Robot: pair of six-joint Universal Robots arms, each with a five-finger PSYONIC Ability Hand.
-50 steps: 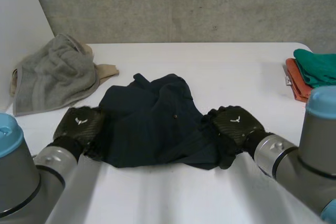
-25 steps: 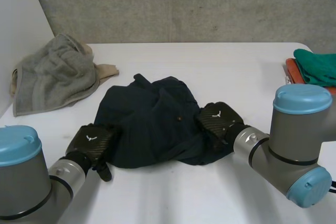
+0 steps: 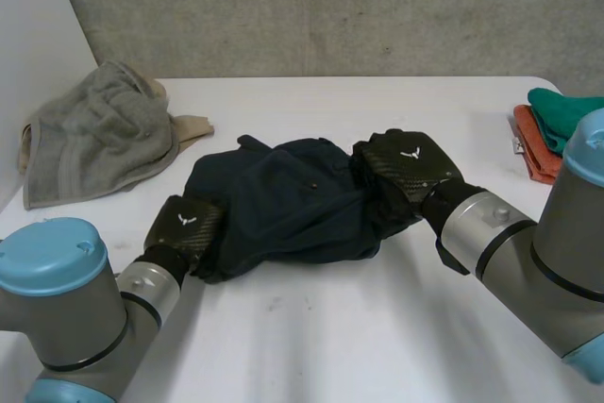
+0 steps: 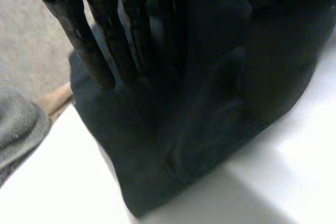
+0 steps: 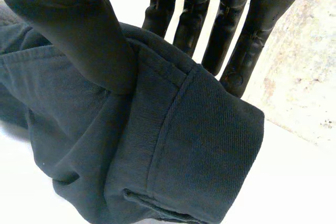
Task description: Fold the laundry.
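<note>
A dark navy garment [image 3: 283,209] lies bunched in the middle of the white table [image 3: 377,337]. My right hand [image 3: 406,165] is at its right edge, lifted a little. In the right wrist view the thumb [image 5: 79,35] presses a thick hem of the garment [image 5: 173,145] against the fingers [image 5: 231,30] behind it, so that hand is shut on the cloth. My left hand [image 3: 184,226] sits at the garment's near left edge. Its fingers [image 4: 94,51] lie nearly straight against the dark cloth [image 4: 199,119], and no pinch shows.
A crumpled grey towel [image 3: 94,134] lies at the back left, over a beige cloth [image 3: 192,126]. Folded green [image 3: 566,115] and orange [image 3: 533,143] cloths sit at the table's right edge. A grey wall stands behind the table.
My right hand closed on the garment's right edge and carried it up and inward. My left hand slid forward into the left edge. The garment is now bunched narrower.
</note>
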